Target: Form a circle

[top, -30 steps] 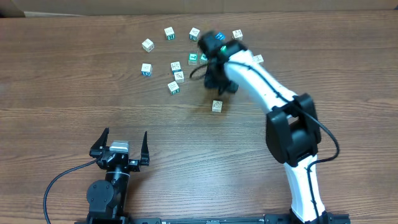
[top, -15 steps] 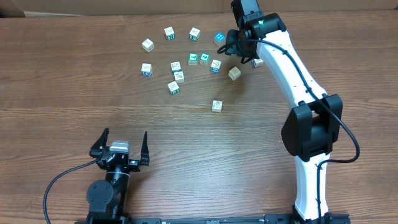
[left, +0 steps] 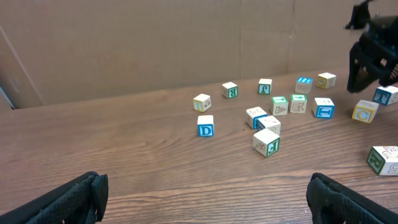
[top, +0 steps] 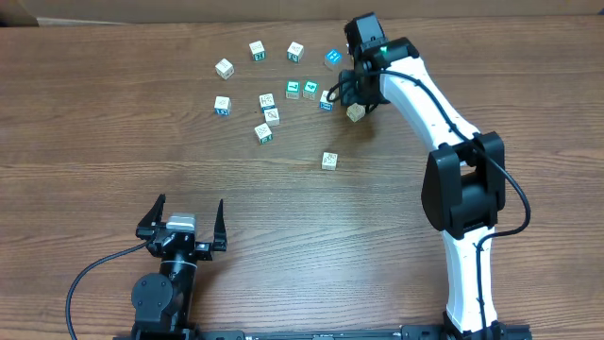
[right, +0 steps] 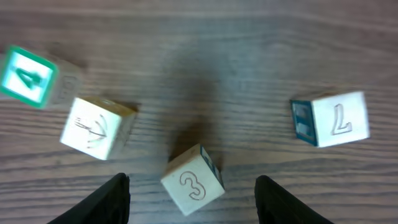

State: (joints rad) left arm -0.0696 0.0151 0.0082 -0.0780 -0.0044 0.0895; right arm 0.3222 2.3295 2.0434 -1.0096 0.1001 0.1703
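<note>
Straddling the skewed 3 block [top: 355, 112], right claw [right: 191, 190] hovers, jaws apart; closing on its corners could spin it away; left claw [top: 186, 219] apart too.

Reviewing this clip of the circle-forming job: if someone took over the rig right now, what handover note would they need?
Left gripper: jaws open, empty, near the robot's edge of the table, away from the blocks.
Right gripper: jaws open, straddling the "3" block without gripping it.
Letter blocks: scattered on the far side, with several bunched in the middle and one stray block closer to the robot.
Done: no circle yet.
Left: place the "3" block, then move the middle blocks and the stray block out into a ring.
</note>
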